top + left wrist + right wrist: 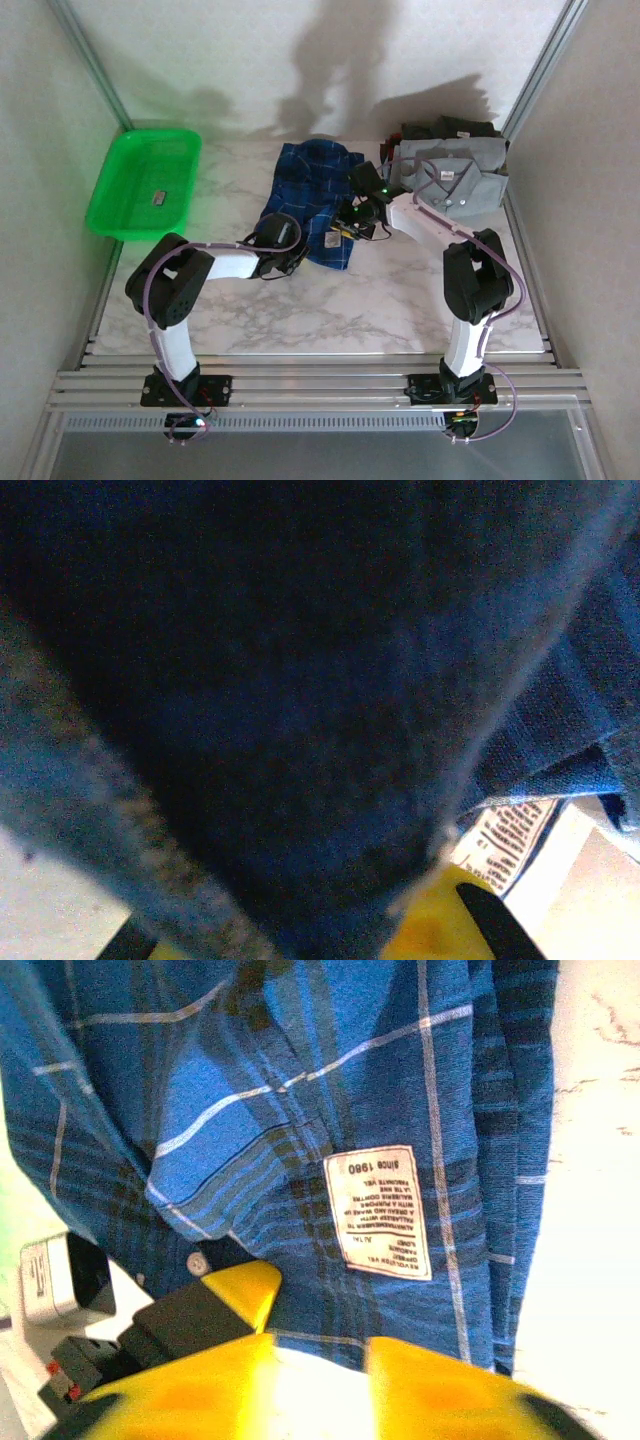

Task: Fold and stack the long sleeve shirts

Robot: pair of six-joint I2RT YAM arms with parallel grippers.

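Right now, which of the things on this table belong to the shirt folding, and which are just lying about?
Part of the job:
blue plaid shirt
grey shirt
darker folded shirts behind it

Just lying about:
green basket
small grey object inside it
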